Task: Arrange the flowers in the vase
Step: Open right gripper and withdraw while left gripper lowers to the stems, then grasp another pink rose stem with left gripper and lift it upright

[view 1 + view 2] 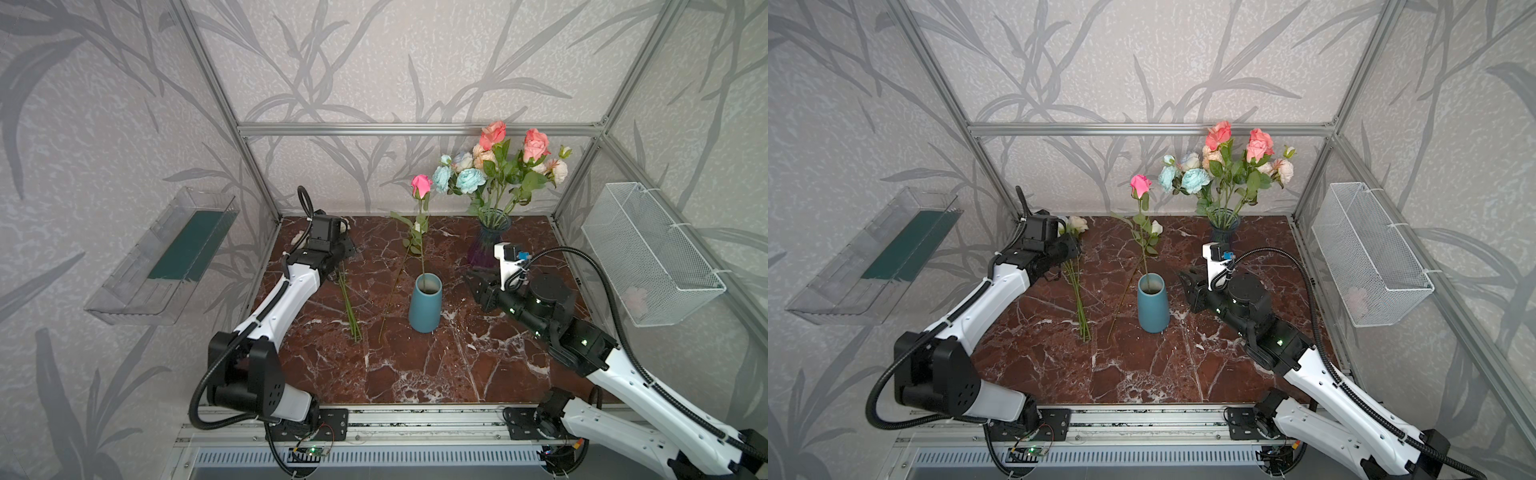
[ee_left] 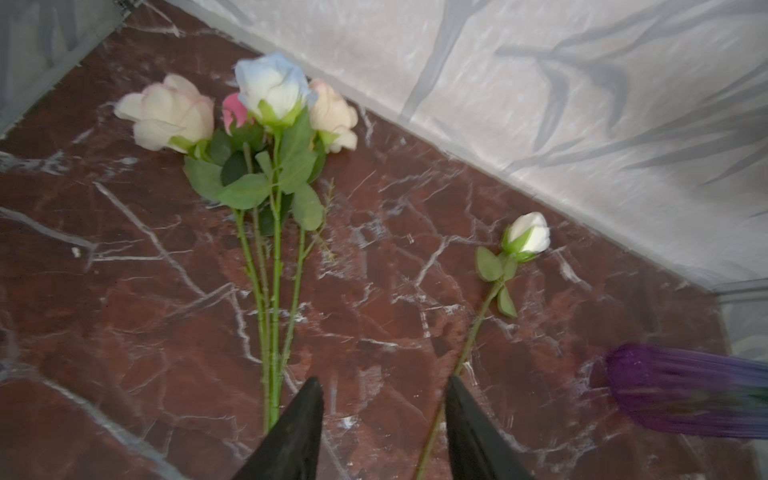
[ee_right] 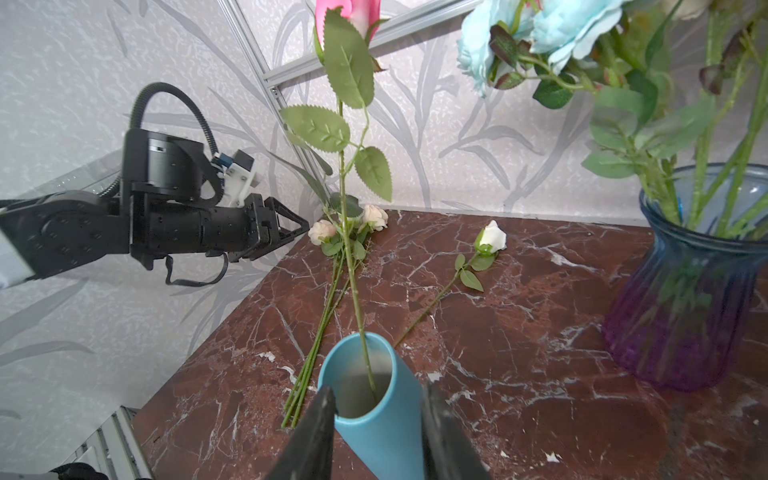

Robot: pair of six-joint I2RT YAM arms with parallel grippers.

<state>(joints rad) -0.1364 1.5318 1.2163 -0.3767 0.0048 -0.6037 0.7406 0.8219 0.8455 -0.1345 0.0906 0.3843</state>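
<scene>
The left pincer (image 2: 383, 380) is held above the table (image 1: 415, 374) with its two fingers apart, and nothing is seen between them. Just beneath it a bunch of roses (image 2: 270, 187) is laid flat on the table. The cream, pale blue, pink and peach heads are placed beyond the fingertips, toward the back wall, and the green stems pass under one finger. Beside the other finger the thin stem of a single white bud (image 2: 530, 232) is seen, also flat on the table. This stem is not touched by the finger.

The fingers of the right pincer (image 3: 378, 388) are set apart as well, and nothing is held by them. Directly in front of its fingertips a blue vase (image 1: 424, 309) is stood upright. In the right wrist view the vase is framed between the two fingers, but in both top views a small gap is seen between the fingertips and the vase wall. One pink rose (image 1: 421, 185) is already placed in this vase, and its long stem rises almost upright.

Just beyond the right pincer, near the back wall, a glass vase (image 1: 488, 245) is stood, blue at the neck and purple at the base. It is filled with a bouquet (image 1: 498, 166) of coral, cream and pale blue flowers.
</scene>
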